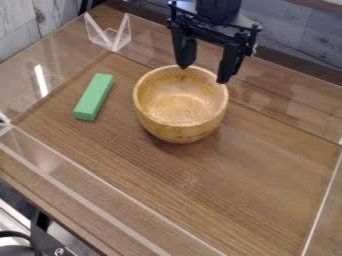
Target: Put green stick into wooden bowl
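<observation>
On the glossy wood-grain table (227,190) (clear-walled), green stick (94,96) lies beside wooden bowl (181,102); claw (205,58) wide.

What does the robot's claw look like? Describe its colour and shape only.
The claw is black all over, hanging from a blocky black housing at the top of the picture. Two long, narrow fingers extend from it, each ending in a slim tip. No cables, markings or other colours are clear in this view.
</observation>
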Controlling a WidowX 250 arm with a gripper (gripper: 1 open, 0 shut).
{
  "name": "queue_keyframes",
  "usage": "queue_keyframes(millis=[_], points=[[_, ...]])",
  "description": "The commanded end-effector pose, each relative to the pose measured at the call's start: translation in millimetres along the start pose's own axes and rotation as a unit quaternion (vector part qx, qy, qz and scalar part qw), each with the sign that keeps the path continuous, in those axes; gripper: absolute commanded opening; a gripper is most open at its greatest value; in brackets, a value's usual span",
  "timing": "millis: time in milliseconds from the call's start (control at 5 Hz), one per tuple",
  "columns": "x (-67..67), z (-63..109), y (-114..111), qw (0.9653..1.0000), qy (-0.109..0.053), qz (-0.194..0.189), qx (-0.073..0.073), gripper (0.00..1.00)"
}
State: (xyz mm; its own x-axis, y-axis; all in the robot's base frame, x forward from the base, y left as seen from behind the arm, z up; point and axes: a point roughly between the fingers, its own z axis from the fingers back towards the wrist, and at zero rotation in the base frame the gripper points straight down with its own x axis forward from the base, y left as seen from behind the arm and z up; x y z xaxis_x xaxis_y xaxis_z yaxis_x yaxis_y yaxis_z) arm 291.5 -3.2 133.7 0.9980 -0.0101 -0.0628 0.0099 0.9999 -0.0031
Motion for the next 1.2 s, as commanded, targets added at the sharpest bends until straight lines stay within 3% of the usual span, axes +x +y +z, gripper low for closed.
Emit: queue_keyframes(millis=[0, 200, 400, 1000], points=[[-6.1, -3.9, 18.6, 1.0, -0.001, 0.001, 0.003, 1.0], [-24.5, -9.2, 48.2, 0.9999, -0.007, -0.005, 0.008, 1.0], [-36.9, -8.1, 80.8, 0.9996, -0.025, -0.009, 0.012, 1.0], [-41.4, -28.6, 153.7, 0.9986, -0.042, -0.001, 0.032, 1.0]])
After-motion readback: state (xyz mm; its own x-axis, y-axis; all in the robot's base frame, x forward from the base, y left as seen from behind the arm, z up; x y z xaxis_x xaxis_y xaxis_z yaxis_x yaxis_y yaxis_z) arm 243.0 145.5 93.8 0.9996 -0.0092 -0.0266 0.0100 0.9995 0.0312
